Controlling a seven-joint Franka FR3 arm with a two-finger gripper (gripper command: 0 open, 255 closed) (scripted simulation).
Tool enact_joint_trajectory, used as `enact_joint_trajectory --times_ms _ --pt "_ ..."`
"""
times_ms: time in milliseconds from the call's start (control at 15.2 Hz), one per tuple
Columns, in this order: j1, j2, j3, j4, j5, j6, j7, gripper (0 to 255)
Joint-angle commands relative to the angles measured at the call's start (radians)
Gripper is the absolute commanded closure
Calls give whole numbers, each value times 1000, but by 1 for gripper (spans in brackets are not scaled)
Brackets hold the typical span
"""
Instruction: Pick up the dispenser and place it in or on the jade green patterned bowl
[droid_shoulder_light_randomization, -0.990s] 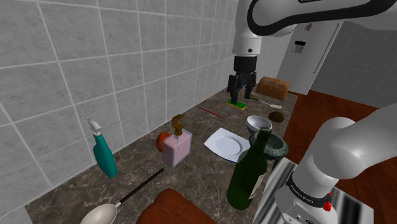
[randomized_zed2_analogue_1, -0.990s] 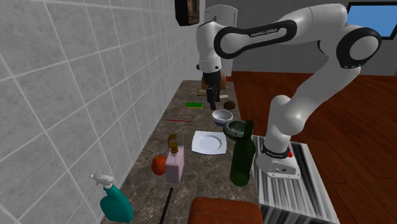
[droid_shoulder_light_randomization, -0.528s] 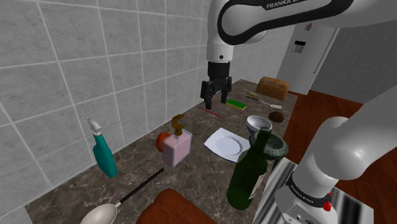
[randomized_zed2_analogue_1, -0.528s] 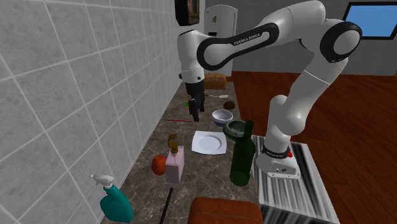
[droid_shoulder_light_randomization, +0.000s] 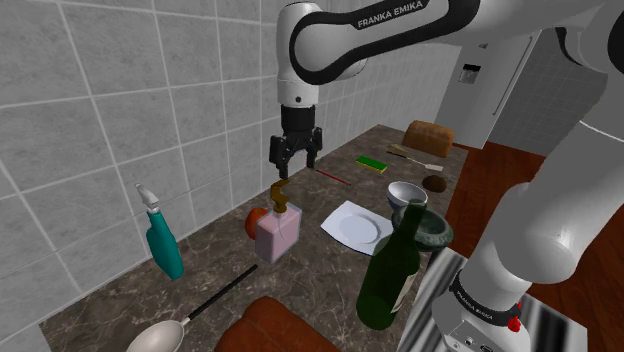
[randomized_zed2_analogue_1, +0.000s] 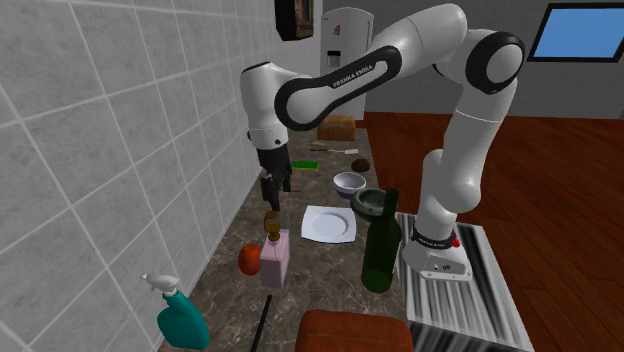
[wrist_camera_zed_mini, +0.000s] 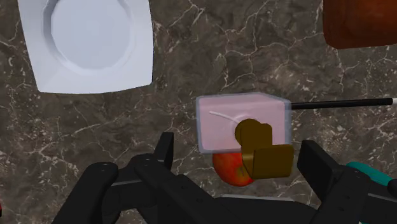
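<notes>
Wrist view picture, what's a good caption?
Open gripper over the pink dispenser, white plate nearby.

Pretty clearly a home kitchen: grey tiled wall (droid_shoulder_light_randomization: 120, 120), dark marble counter (droid_shoulder_light_randomization: 320, 265) with a plate (droid_shoulder_light_randomization: 355, 225), a bread loaf (droid_shoulder_light_randomization: 428, 136) and a green bottle (droid_shoulder_light_randomization: 390, 275), plus a fridge (droid_shoulder_light_randomization: 480, 100) at the back.

My tool (droid_shoulder_light_randomization: 284, 172) has clear air above dispenser (droid_shoulder_light_randomization: 278, 232); apple (droid_shoulder_light_randomization: 255, 222) crowds its wall (droid_shoulder_light_randomization: 120, 120) side, bare bench (droid_shoulder_light_randomization: 315, 252) toward plate (droid_shoulder_light_randomization: 356, 224), bottle (droid_shoulder_light_randomization: 390, 275) stands well apart.
</notes>
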Motion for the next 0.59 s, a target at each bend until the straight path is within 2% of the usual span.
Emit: enact_joint_trajectory --times_ms 0,132,528 --pt "11 73 19 60 -17 21 28 0" --pt "23 138 34 118 -36 34 53 0" --pt "27 154 36 54 -38 113 55 0"
